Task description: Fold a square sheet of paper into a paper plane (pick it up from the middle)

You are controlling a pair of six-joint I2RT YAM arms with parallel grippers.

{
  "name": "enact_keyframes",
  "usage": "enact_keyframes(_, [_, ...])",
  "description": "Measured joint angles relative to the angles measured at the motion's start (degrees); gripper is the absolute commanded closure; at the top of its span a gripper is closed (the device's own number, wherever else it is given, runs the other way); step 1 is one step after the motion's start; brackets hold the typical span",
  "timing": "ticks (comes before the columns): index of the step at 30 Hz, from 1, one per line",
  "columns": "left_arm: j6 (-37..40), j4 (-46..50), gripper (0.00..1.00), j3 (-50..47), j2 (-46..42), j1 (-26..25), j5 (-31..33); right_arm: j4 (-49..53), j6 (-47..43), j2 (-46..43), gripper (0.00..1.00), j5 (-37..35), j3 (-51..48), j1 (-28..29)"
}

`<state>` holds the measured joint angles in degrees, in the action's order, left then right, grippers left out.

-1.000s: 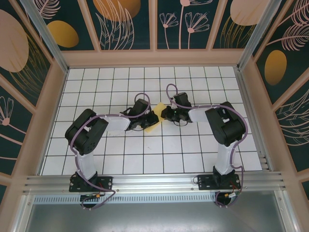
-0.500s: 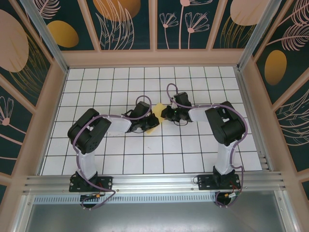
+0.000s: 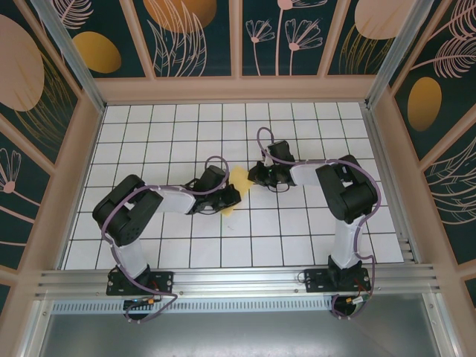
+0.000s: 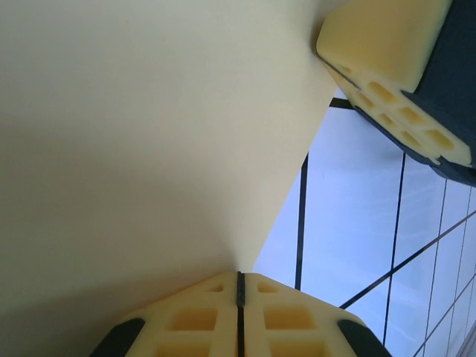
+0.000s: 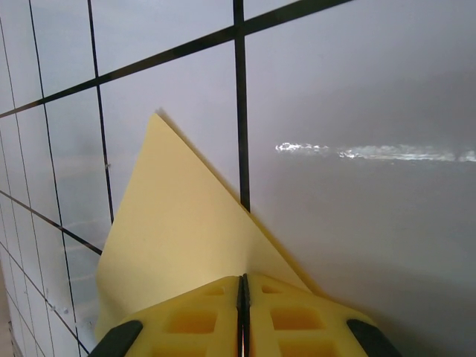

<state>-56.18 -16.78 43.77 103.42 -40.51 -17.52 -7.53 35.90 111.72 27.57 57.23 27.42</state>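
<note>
Sheet of paper [image 3: 236, 179] near the middle of the table [image 3: 297, 230] from above, between two grippers: left gripper [image 3: 227, 199] at its 7 o'clock, right gripper [image 3: 254, 175] at its 3 o'clock. Probably held steady by the right gripper while the left one slides along the fold to press the crease. From the left wrist, jaws pressed together at 6 o'clock on the yellow edge, other gripper's pads [image 4: 387, 89] at 1 o'clock. From the right wrist, jaws likewise closed on a corner at 6 o'clock, paper spreading toward 11 o'clock.

Yellow paper [image 4: 134, 134] — cut off left and top.
</note>
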Motion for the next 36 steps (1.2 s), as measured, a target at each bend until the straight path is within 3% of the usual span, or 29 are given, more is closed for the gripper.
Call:
enact_keyframes(10, [0.0,0.0,0.89,-0.7,-0.7,-0.1,0.0,5.3,-0.9,1.4,0.91,-0.7,3.3,0.2])
enact_keyframes(36, [-1.4,1.9,0.88,-10.9,-10.6,-3.0,1.1,7.8,-1.1,3.2,0.92,-1.7,6.2,0.8])
